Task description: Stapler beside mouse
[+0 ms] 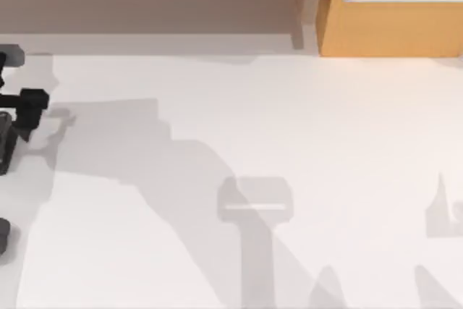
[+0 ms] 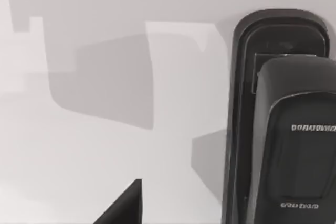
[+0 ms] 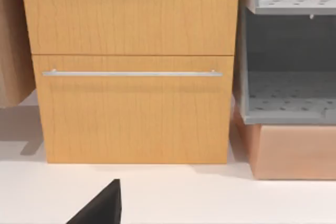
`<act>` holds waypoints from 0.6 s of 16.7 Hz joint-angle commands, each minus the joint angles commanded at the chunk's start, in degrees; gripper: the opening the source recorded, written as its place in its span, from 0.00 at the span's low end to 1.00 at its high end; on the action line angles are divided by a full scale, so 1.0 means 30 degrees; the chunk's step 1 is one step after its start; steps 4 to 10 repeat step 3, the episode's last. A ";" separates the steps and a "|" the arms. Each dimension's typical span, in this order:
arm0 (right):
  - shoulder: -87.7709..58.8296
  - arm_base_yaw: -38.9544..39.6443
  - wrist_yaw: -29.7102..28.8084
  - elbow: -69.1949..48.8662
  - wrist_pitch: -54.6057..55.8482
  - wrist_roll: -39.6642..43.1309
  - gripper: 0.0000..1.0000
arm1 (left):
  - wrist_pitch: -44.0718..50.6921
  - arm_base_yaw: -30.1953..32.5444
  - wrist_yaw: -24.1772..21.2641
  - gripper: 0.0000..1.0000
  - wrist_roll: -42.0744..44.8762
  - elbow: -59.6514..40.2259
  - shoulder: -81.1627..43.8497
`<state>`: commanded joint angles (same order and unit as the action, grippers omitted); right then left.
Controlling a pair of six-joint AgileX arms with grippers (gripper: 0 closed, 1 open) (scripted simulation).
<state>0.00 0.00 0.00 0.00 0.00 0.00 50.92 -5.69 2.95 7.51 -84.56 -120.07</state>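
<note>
Left arm (image 1: 22,117) at table's (image 1: 289,128) left edge, stapler (image 2: 283,129) below

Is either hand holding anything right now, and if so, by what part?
Neither hand is holding anything. The left wrist view shows a black stapler lying on the white table, with no fingers seen on it. The right wrist view faces a wooden drawer.

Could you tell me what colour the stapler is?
Black stapler, best seen in the left wrist view.
</note>
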 joint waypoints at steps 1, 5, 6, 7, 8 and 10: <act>0.0000 0.0000 0.0000 0.0000 0.0000 0.0000 1.00 | 0.0000 0.0000 0.0000 1.00 0.0000 0.0000 0.0000; 0.0000 0.0000 0.0000 0.0000 0.0000 0.0000 1.00 | 0.0000 0.0000 0.0000 1.00 0.0000 0.0000 0.0000; 0.0000 0.0000 0.0000 0.0000 0.0000 0.0000 1.00 | 0.0000 0.0000 0.0000 1.00 0.0000 0.0000 0.0000; 0.0000 0.0000 0.0000 0.0000 0.0000 0.0000 1.00 | 0.0000 0.0000 0.0000 1.00 0.0000 0.0000 0.0000; 0.0000 0.0000 0.0000 0.0000 0.0000 0.0000 1.00 | 0.0000 0.0000 0.0000 1.00 0.0000 0.0000 0.0000; 0.0000 0.0000 0.0000 0.0000 0.0000 0.0000 1.00 | 0.0000 0.0000 0.0000 1.00 0.0000 0.0000 0.0000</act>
